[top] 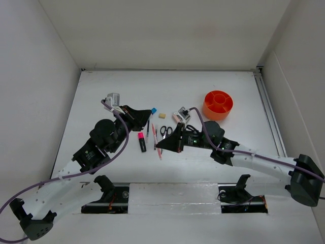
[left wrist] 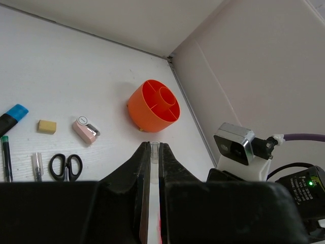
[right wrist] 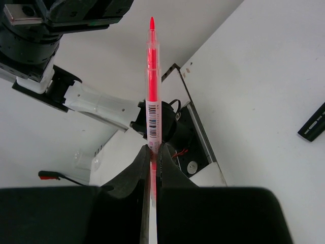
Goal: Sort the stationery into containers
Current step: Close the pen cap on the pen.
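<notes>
My right gripper (right wrist: 152,148) is shut on a thin pink pen (right wrist: 152,101), which sticks out past the fingertips with its red tip bare. From above, this gripper (top: 161,146) hovers over the middle of the table. My left gripper (left wrist: 154,147) is shut on a small clear cap (left wrist: 155,150); from above it (top: 147,114) sits beside the blue-capped marker (top: 153,111). The orange tub (top: 218,104) with inner dividers stands at the back right, also visible as the tub (left wrist: 152,105) ahead of the left jaws. Highlighter (top: 142,142), scissors (top: 166,131), eraser (top: 162,116) and a dark pen (top: 148,128) lie on the table.
A small pinkish piece (left wrist: 85,129) lies between the eraser (left wrist: 46,126) and the tub. The scissors (left wrist: 66,166) and pens (left wrist: 6,157) lie left of my left jaws. The right wrist camera (left wrist: 233,147) is close on the right. White walls enclose the table.
</notes>
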You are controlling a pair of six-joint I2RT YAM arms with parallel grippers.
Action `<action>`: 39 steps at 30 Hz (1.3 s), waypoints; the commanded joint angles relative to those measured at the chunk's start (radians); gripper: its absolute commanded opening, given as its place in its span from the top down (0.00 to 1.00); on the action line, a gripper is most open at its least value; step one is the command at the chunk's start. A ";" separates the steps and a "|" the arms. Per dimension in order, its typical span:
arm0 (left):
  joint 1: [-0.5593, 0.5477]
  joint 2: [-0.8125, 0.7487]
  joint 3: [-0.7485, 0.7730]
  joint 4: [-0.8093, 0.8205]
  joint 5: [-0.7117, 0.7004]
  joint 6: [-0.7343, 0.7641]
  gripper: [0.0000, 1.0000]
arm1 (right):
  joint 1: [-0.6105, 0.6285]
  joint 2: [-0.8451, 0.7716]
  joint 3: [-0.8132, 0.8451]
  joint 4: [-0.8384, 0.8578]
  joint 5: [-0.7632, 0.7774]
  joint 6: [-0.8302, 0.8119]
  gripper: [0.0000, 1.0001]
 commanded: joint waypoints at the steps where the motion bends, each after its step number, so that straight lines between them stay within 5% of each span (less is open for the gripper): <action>1: 0.004 -0.005 -0.002 0.066 0.019 -0.008 1.00 | 0.011 0.001 0.024 0.048 0.032 -0.028 1.00; 39: 0.004 0.014 -0.021 0.076 0.039 -0.017 1.00 | 0.011 -0.034 0.072 -0.046 0.121 -0.076 1.00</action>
